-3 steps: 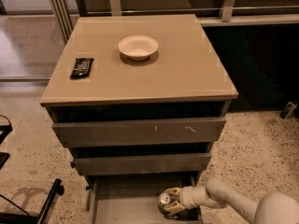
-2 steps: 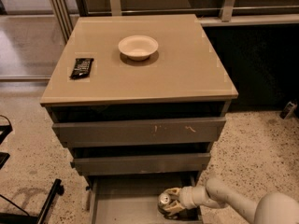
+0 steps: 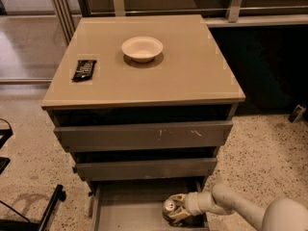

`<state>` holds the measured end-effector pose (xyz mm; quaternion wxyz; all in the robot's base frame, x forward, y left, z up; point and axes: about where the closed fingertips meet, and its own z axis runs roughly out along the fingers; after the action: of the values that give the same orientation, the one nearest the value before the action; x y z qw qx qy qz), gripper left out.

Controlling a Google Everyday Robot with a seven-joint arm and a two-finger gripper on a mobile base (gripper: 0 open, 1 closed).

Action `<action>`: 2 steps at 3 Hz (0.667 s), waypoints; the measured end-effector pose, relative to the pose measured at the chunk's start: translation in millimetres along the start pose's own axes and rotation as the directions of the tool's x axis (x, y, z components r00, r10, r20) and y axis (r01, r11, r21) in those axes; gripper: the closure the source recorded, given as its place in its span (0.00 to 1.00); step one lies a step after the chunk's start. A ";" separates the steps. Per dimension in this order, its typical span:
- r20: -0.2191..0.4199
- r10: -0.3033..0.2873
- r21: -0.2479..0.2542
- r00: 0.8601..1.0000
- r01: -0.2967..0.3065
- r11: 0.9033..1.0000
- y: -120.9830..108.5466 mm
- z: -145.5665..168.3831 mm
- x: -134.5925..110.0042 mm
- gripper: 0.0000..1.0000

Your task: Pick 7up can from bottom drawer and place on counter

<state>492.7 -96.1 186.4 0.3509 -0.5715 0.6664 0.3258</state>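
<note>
The can (image 3: pixel 169 206) stands upright near the right wall of the open bottom drawer (image 3: pixel 130 206), and we see little more of it than its silver top; the fingers cover most of its sides and we cannot read any label. The gripper (image 3: pixel 171 209) is clamped on the can, one finger on its far side and one on its near side. The pale arm (image 3: pixel 231 208) reaches in from the lower right, where the frame cuts it off. The drawer's front edge is also out of frame, and its back lies under the middle drawer (image 3: pixel 144 168). Above, on the counter (image 3: pixel 187 71), a cream bowl (image 3: pixel 142 48) sits near the back, and a dark flat object (image 3: pixel 84 70) that we cannot identify lies at the left edge.
</note>
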 end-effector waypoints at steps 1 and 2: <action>0.009 -0.004 -0.017 1.000 0.004 1.000 5.8 -13.5 -15.4 1.00; 0.067 -0.020 -0.025 0.998 0.021 0.999 17.0 -70.3 -89.1 1.00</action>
<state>478.1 -105.1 299.8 0.3691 -0.5715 0.6441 0.3497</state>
